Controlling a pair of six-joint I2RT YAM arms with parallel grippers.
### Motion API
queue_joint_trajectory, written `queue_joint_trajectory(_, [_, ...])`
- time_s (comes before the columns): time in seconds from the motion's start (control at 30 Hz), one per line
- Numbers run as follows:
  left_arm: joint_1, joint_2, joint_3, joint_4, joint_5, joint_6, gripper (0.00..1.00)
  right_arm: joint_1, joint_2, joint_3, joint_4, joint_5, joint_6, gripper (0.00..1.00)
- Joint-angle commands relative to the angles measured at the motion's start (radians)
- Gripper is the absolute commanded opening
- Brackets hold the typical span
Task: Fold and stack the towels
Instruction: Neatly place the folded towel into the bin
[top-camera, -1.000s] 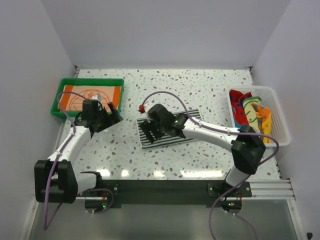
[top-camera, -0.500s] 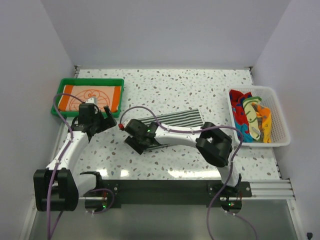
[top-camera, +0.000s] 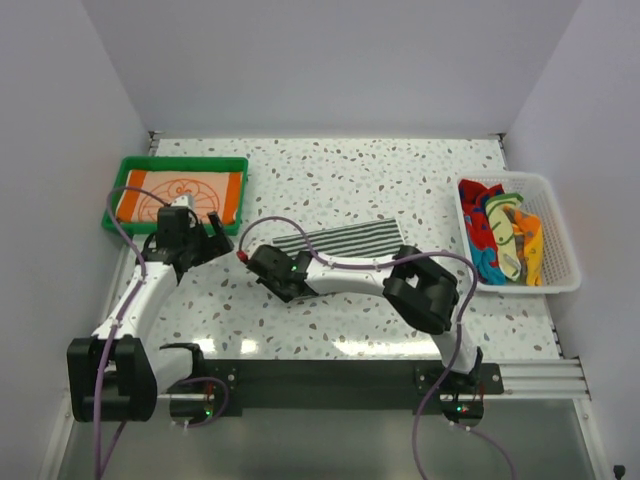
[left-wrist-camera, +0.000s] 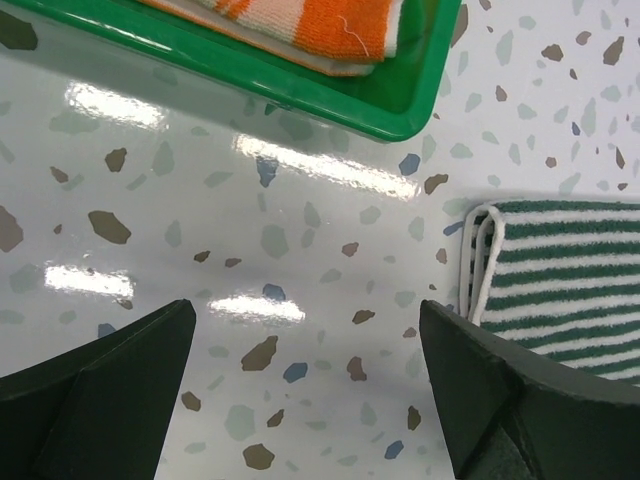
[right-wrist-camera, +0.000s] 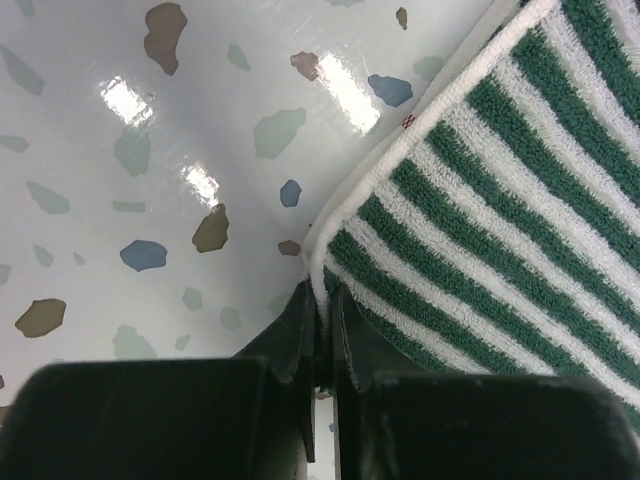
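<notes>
At the corner of the towel (right-wrist-camera: 500, 220), the right gripper (right-wrist-camera: 322, 300) pinches its hem, likely for folding; the left gripper (left-wrist-camera: 308, 330) gapes empty.

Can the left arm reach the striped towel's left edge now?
Probably yes: the open left gripper hovers beside the dark-and-white striped cloth towel, bare speckled table between; the right gripper pinches only its corner.

Left arm stretched forward; left tool (left-wrist-camera: 308, 312) angled down, fingers spread wide. Right arm folded across toward the left, elbow sharply bent; right tool (right-wrist-camera: 322, 298) low, fingers pinched tight on striped towel (right-wrist-camera: 500, 220) edge.
</notes>
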Motion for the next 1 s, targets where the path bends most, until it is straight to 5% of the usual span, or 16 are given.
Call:
queue_joint_trajectory(0.0, [0.009,0.019,0.0,0.034,0.106,-0.023,1.0,-0.013,-0.097,-0.058,0.041,-0.014,0.007,0.0])
queue_joint_trajectory(0.23, [-0.063,0.077,-0.019,0.112,0.302,-0.176,1.0,-0.062,-0.26,-0.127,0.169,-0.103,0.045,0.0])
queue_joint_trajectory(0.57, [-0.228,0.178,-0.071,0.29,0.325,-0.409,1.0,-0.104,-0.329,-0.222,0.265,-0.17,0.1,0.0])
queue_joint_trajectory(0.97, [-0.261,0.223,-0.201,0.595,0.339,-0.633,1.0,-0.108,-0.332,-0.271,0.318,-0.201,0.128,0.0])
